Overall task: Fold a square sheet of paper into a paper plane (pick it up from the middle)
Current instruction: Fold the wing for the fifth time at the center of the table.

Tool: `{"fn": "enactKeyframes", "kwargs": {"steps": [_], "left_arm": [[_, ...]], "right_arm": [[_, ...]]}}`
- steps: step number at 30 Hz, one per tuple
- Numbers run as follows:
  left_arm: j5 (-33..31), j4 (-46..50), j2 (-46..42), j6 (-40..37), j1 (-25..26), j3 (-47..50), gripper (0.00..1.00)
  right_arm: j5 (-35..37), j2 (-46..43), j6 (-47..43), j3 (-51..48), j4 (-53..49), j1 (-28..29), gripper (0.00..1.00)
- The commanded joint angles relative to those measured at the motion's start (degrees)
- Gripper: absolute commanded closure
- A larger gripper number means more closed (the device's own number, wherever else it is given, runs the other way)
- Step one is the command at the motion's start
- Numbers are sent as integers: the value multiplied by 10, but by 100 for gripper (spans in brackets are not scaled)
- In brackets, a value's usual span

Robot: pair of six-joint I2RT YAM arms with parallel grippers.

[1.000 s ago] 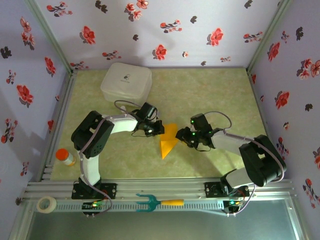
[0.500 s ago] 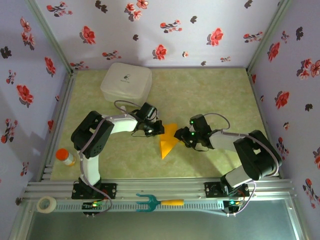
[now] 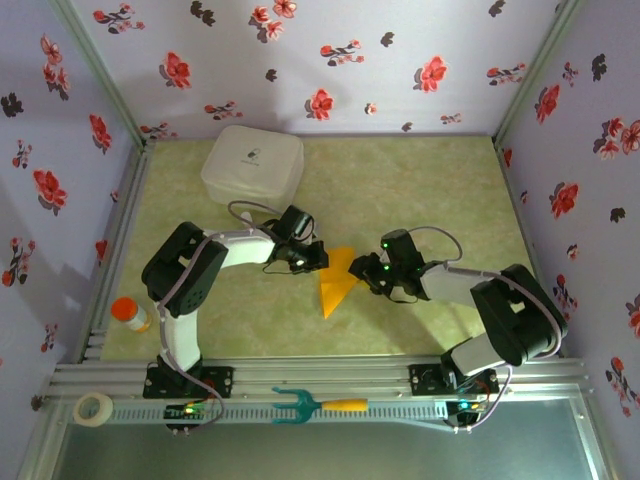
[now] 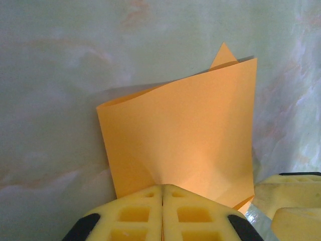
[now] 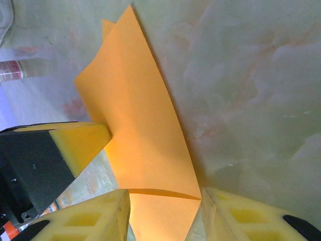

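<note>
The paper plane (image 3: 336, 281) is a folded orange-yellow sheet in the middle of the table, one flap raised and its point toward the near edge. My left gripper (image 3: 318, 257) is shut on the sheet's far left edge; in the left wrist view the paper (image 4: 180, 135) rises from the closed pads (image 4: 163, 188). My right gripper (image 3: 364, 276) stands open at the sheet's right side. In the right wrist view the paper's (image 5: 145, 130) folded end lies between its spread fingers (image 5: 163, 206), with a left finger (image 5: 83, 140) alongside.
A white lidded container (image 3: 253, 163) sits at the back left. An orange-capped bottle (image 3: 130, 314) stands by the left rail. A tape roll (image 3: 93, 408) and a teal fork tool (image 3: 310, 404) lie on the front rail. Green table (image 3: 430, 190) lies open behind the arms.
The right arm's elbow has shifted a little to the left while its gripper stayed at the paper. The left arm and the paper have not moved.
</note>
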State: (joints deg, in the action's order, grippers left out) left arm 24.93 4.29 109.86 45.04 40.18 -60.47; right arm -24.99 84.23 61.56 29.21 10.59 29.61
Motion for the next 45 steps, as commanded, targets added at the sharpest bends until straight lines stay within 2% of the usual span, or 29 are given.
{"fn": "enactKeyframes", "kwargs": {"steps": [1,11,21,30,45], "left_arm": [[-2,18,-10,3,1,12,92],[-2,16,-11,4,1,13,92],[-3,20,-10,3,1,10,92],[-2,20,-6,5,1,7,92],[-1,26,-6,1,1,2,92]], "right_arm": [[-21,8,15,-8,52,-5,58],[-43,20,4,-2,64,-14,58],[-108,70,-45,43,59,-35,67],[-158,108,-68,54,86,-47,70],[-192,150,-100,81,74,-77,79]]}}
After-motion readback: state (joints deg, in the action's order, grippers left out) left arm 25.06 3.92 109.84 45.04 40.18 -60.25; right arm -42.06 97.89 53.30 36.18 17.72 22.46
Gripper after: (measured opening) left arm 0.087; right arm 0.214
